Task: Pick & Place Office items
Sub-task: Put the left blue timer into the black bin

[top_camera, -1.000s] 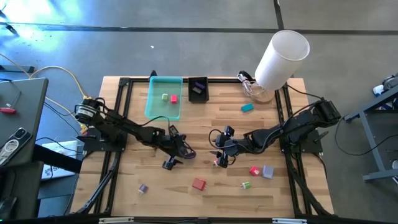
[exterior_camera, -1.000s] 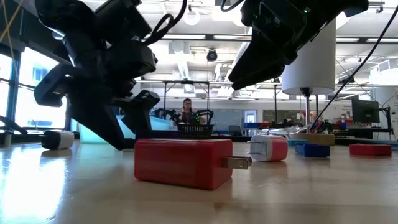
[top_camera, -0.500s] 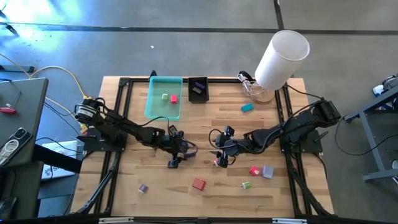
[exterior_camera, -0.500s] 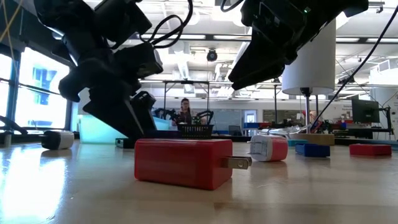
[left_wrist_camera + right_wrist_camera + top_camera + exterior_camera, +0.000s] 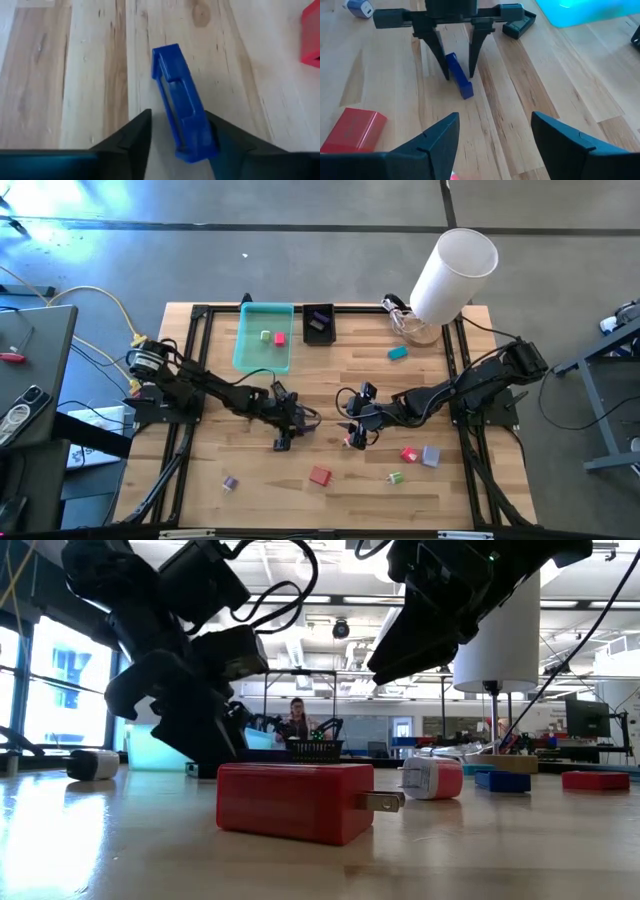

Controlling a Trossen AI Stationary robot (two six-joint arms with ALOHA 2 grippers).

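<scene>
1. Two grippers, both mine, hang low over the middle of the wooden table (image 5: pixel 250 470); I go from my left side to my right.
2. At about ten o'clock on the table sits the teal tray (image 5: pixel 265 355) with a green piece (image 5: pixel 266 336) and a red piece (image 5: pixel 281 337) inside it.
3. My left gripper (image 5: pixel 283 438) is near the table's centre, fingers (image 5: pixel 127 142) straddling a blue clip (image 5: pixel 182 102). One finger touches the clip's side; the other stands just apart, so my grasp is narrow but not yet tight.
4. The blue clip lies tilted on the wood, between those fingers.
5. At six o'clock rests a red plug block (image 5: pixel 319 475), with a purple piece (image 5: pixel 230 482) toward seven o'clock.
6. My right gripper (image 5: pixel 352 435) hovers just right of centre, fingers (image 5: pixel 440 140) spread wide and holding nothing.
7. Toward four o'clock lie a green piece (image 5: pixel 395 477), a red piece (image 5: pixel 408 454) and a lilac block (image 5: pixel 431 456).
8. At one o'clock stands the white cylinder (image 5: pixel 452 272), a teal piece (image 5: pixel 397 352) near it.
</scene>
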